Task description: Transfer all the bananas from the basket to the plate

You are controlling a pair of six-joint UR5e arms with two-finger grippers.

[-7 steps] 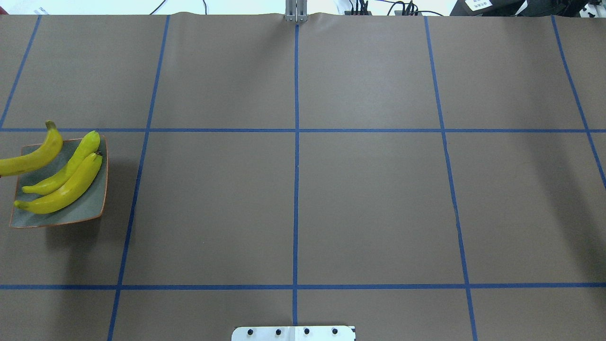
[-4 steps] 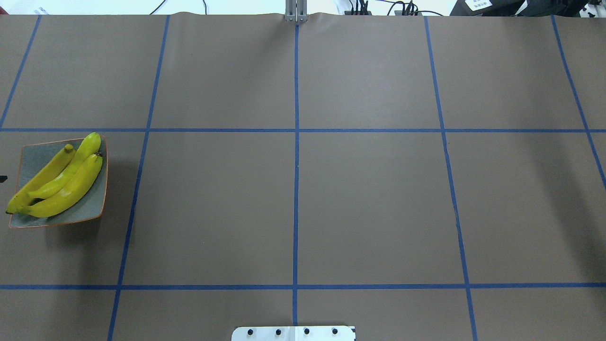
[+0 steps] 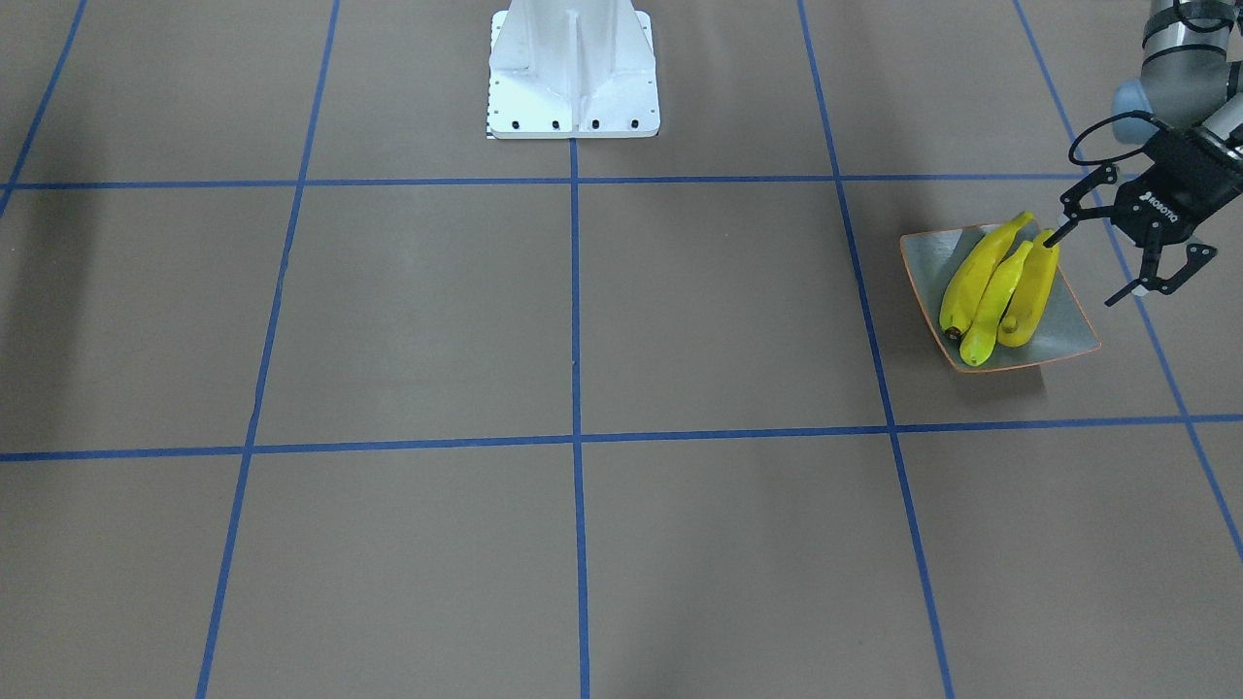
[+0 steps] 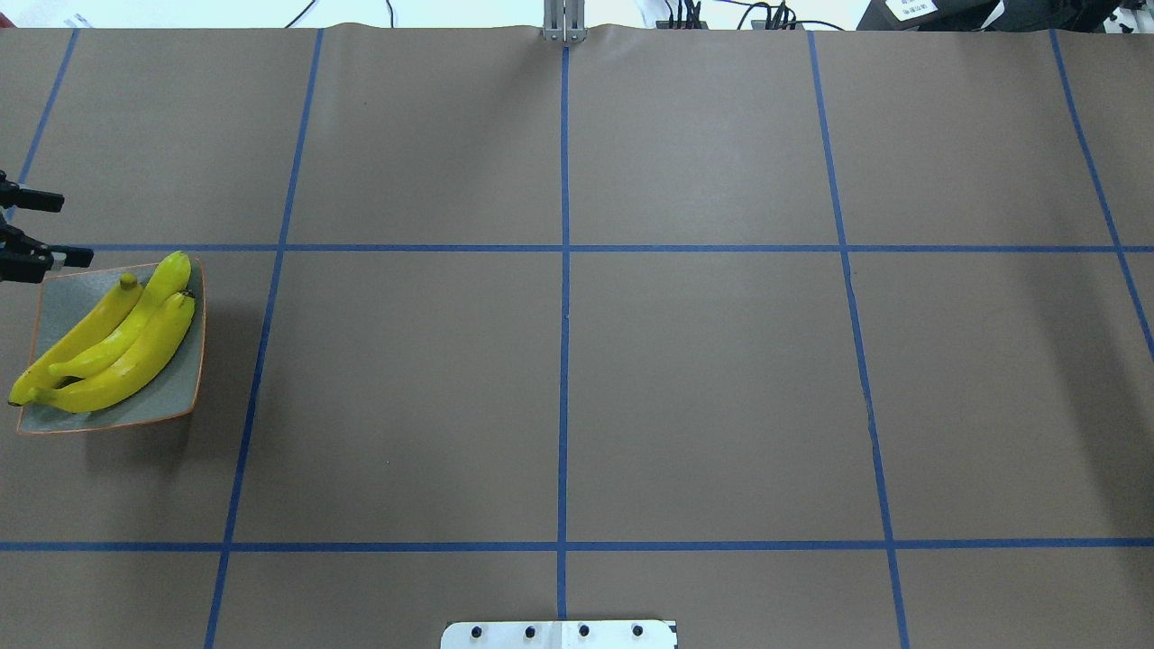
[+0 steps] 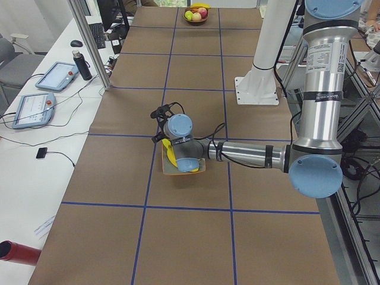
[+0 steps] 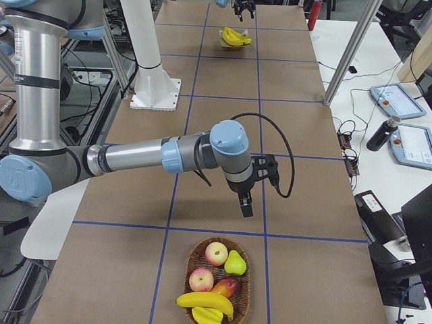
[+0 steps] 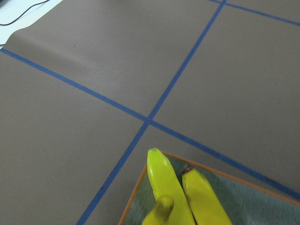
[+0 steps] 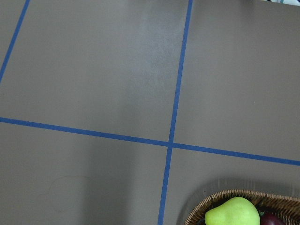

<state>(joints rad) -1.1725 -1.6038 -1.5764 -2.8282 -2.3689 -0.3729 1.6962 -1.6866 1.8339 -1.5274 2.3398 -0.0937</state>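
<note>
Toward the robot's left end of the table, the plate (image 3: pixel 1073 325) carries three bananas (image 3: pixel 992 283) side by side, with wide bare tabletop toward the centre. I see the left gripper (image 3: pixel 1085 270) tilted just beside the plate's outer corner, fingers spread wide, empty. At the far end another banana (image 6: pixel 204 301) lies in the fruit basket (image 6: pixel 217 239). The right gripper (image 6: pixel 246 202) hangs near it, pointing down; its fingers are open.

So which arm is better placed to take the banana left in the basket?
Likely right: the right gripper hangs near the basket with the banana; the left gripper is far off, by the plate.
</note>
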